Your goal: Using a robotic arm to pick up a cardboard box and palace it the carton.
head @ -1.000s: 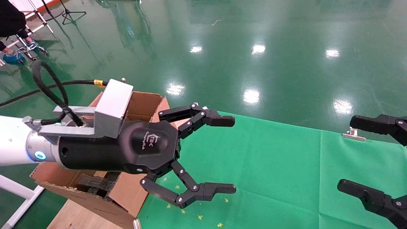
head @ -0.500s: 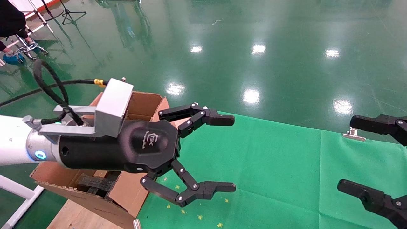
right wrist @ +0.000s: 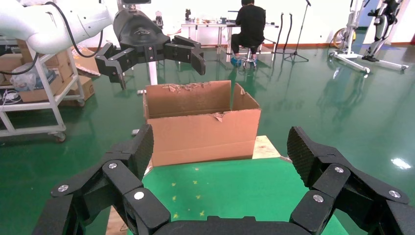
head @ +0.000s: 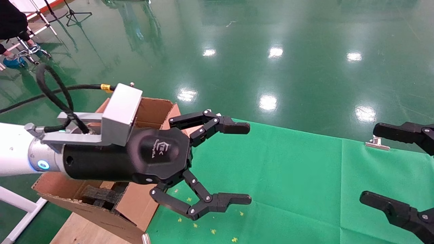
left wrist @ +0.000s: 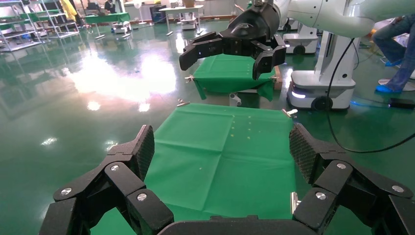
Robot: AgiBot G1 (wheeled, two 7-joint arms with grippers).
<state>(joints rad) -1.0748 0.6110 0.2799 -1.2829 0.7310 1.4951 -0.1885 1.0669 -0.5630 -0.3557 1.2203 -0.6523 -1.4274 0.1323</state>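
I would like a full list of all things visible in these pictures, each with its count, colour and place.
carton: one, brown, open, at the green cloth's left end
foam blocks: black, count unclear, inside the carton
green cloth: one, spread before the robot
metal clips: several seen, silver, on the cloth's edges
cardboard boxes: several, the carton and more on a rack
left gripper: one, black, open, empty, beside the carton
right gripper: one, black, open, empty, at the right edge

- you're looking at a glossy green floor (head: 305, 40), mirroring the ceiling lights.
- matt green cloth (head: 288, 176) covers the table.
- the carton (right wrist: 203, 125) is rough brown corrugated cardboard, torn at its edges.
- the left gripper (head: 245, 164): matt black plastic links, brushed-metal camera mount (head: 120, 113).
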